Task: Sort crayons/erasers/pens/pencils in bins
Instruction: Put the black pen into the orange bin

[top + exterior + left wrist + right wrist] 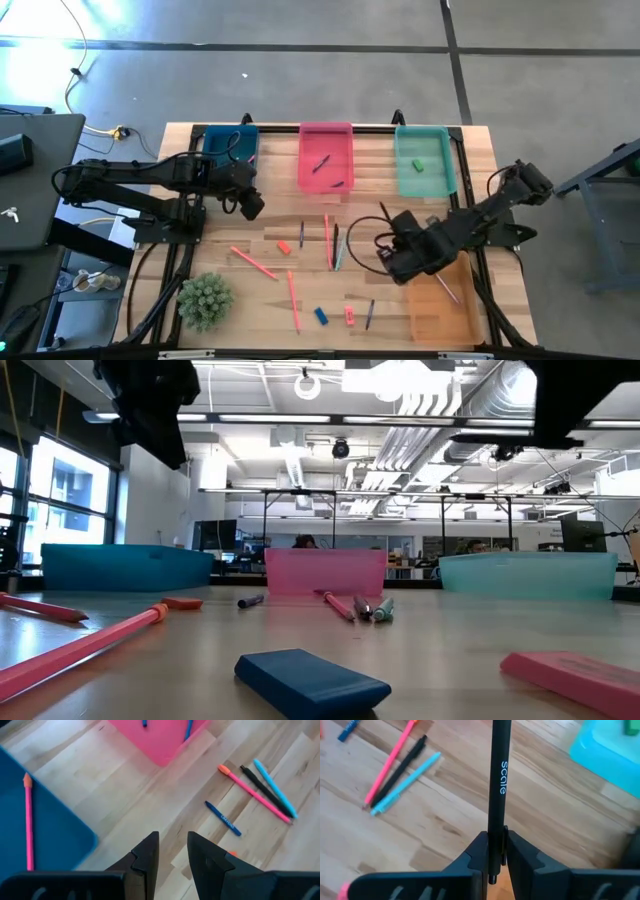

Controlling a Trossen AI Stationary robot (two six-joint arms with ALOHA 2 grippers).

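**Black pen in my right jaws, above the table's right side**

Black pen (498, 780), lettered "scale", is sitting clamped between my right gripper (496, 851) fingers, hovering beside the orange bin (440, 305). Pink, black and light blue sticks (400, 772) are lying together on the wood table (270, 215). Blue eraser (310, 682) and pink eraser (580, 678) are resting near the front edge. Dark blue bin (232, 145), pink bin (326, 158) and teal bin (424, 160) are lining the far side. My left gripper (172, 852) is hanging with jaws parted and empty, near the dark blue bin.
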